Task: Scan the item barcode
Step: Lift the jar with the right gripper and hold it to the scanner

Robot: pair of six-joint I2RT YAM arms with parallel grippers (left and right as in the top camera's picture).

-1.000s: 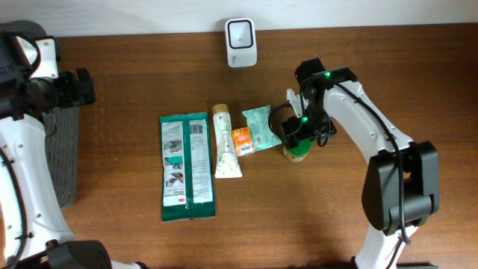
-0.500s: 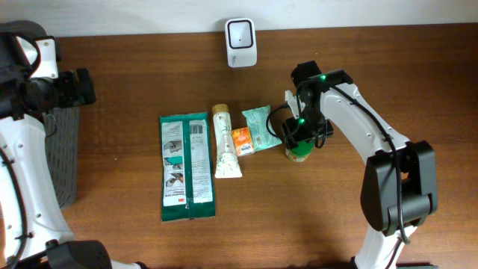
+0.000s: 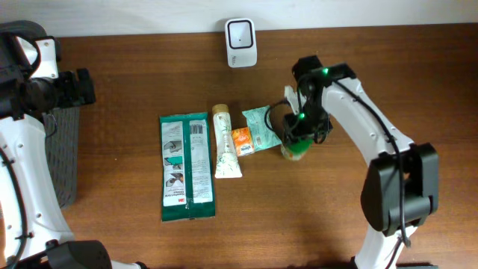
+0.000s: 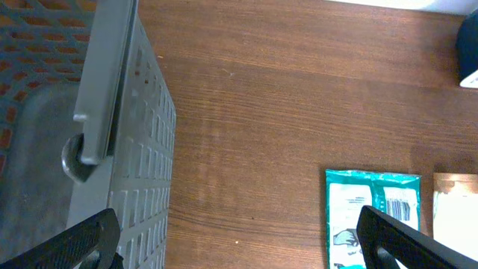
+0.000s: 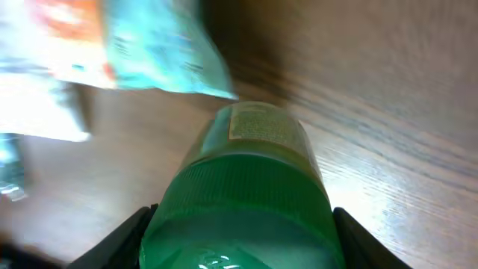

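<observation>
Green-capped bottle point(image 3: 294, 149): you have it right of the tabletop's point(image 3: 134, 82) centre, just beside a teal sachet point(image 3: 260, 125). Your right fingers point(image 5: 134, 228) flank its cap and pinch it. Left fingers point(image 4: 86, 237) spread wide by the grey basket point(image 4: 142, 149) at the left edge.

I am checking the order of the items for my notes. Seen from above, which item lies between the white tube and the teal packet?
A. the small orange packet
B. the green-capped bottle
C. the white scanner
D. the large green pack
A: in the overhead view the small orange packet lies in the row between the white tube and the teal packet.
</observation>
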